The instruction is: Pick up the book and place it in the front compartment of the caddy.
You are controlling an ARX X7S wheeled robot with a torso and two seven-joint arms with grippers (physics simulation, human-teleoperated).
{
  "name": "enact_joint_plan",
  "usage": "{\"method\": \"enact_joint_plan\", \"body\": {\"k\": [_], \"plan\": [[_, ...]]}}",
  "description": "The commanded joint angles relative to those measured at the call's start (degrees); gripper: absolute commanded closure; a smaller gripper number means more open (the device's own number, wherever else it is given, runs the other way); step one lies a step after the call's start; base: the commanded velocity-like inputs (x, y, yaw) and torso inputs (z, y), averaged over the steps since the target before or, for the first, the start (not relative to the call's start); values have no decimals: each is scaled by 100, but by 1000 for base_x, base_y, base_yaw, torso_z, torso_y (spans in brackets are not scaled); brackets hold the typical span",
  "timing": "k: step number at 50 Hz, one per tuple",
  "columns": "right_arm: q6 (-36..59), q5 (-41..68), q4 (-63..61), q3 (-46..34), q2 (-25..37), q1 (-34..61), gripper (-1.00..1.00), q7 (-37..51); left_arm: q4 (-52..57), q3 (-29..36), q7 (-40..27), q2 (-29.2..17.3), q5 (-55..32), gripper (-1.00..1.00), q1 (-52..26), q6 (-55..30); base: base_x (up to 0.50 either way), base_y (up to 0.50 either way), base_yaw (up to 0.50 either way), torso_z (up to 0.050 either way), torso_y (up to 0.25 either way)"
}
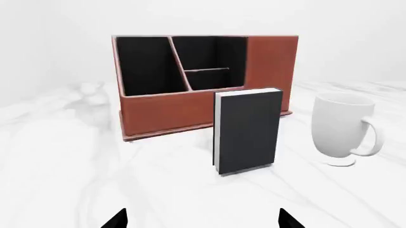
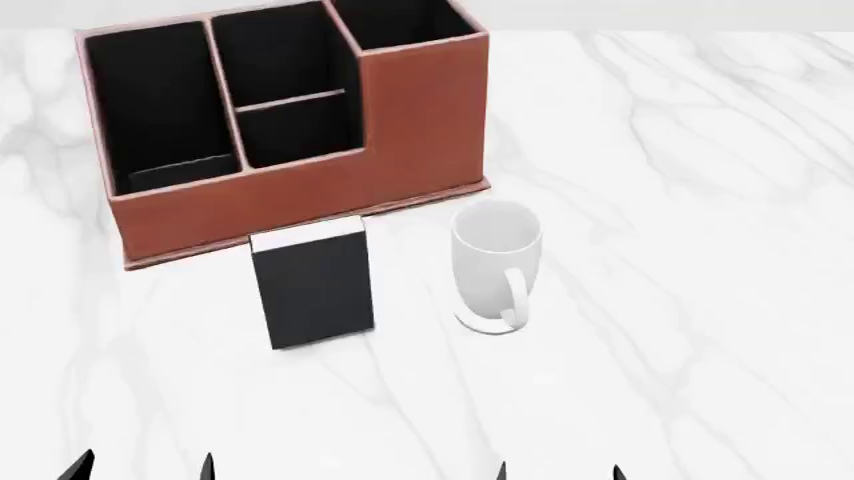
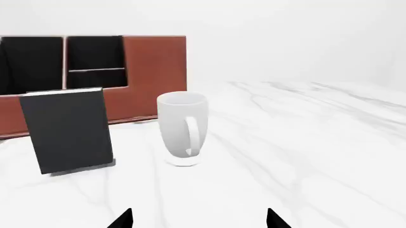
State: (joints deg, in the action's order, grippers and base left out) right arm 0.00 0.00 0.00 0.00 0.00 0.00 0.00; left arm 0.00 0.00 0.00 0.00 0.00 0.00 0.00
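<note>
The thin black book (image 2: 318, 285) stands upright on the marble table, just in front of the reddish-brown caddy (image 2: 307, 195). It also shows in the left wrist view (image 1: 247, 130) and the right wrist view (image 3: 66, 130). The caddy's middle column is parted by a low cross divider; the back compartment (image 2: 274, 55) is its larger cell, on the far side of the divider, and it is empty. My left gripper (image 2: 143, 468) is open and empty, well short of the book. My right gripper (image 2: 561, 472) is open and empty, near the table's front.
A white mug (image 2: 497, 260) stands right of the book, close to the caddy's tall right column (image 2: 427, 110); it also shows in both wrist views (image 1: 343, 128) (image 3: 182, 126). The white marble table (image 2: 694, 200) stretches to the right.
</note>
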Motion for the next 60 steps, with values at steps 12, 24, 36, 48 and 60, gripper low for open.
{"method": "enact_joint_plan", "body": {"k": [12,24,36,48,60], "plan": [[120,78,-115,-475,309,-8,-100,234,87,282,-251,-271,-370,-100,53,13,0,0,0,0,0],[156,96,-325,-565,420,-43,-100,439,135,222,-434,-338,-773,-100,-107,-483,0,0,0,0,0],[492,48,-1775,-300,600,-180,-100,884,2043,9,-693,-650,-1059,-100,-15,-904,155,0,0,0,0],[1343,791,-2898,148,815,-106,-100,850,3164,-53,-766,-920,-1293,-100,86,-1318,500,0,0,0,0],[1348,998,-3247,317,929,-178,-100,914,3409,-10,-779,-1026,-1348,-100,133,-1287,500,0,0,0,0]]}}
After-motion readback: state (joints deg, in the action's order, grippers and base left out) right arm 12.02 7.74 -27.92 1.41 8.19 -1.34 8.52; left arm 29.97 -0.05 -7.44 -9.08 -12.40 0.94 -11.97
